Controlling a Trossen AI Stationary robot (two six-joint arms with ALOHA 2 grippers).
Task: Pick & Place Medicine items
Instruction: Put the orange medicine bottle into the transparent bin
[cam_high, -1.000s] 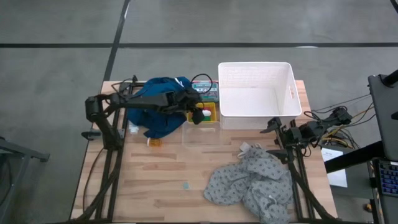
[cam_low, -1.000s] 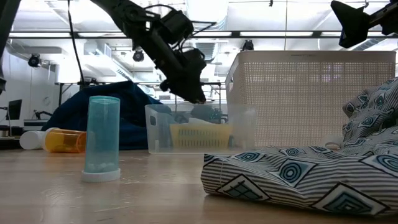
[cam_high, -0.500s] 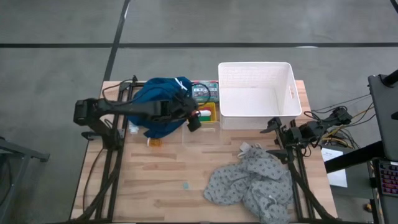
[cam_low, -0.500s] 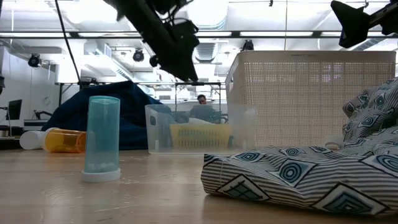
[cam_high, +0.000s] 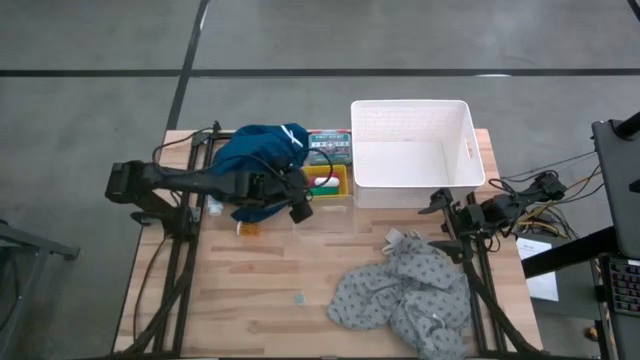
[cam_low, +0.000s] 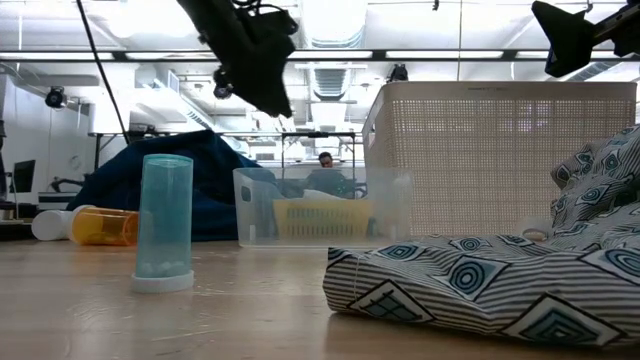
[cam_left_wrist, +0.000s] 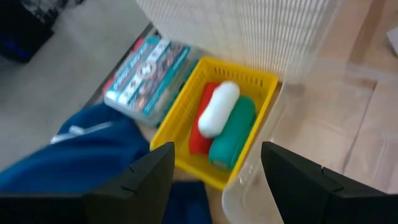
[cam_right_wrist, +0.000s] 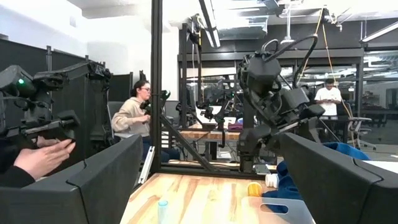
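Three small, stiff, likely light tubes, red (cam_left_wrist: 200, 121), white (cam_left_wrist: 218, 108) and green (cam_left_wrist: 232, 131), are being kept in the yellow plastic basket (cam_left_wrist: 186, 163); the white one, uppermost, is best pinched mid-body. The left gripper (cam_left_wrist: 214, 180) is being held apart, empty, above them; the right gripper (cam_right_wrist: 205, 186), parked at the counter's edge (cam_high: 250, 290), is wide apart.

Camera setup: four views, one overhead, one at table height, two on the wrists.

High view looks straight down on the whole table (cam_high: 260, 290). Low view looks level across it, close behind the teal tube (cam_low: 165, 222). Left wrist view sits near the yellow basket (cam_left_wrist: 186, 112), to its left as seen from overhead; right wrist view faces the room.
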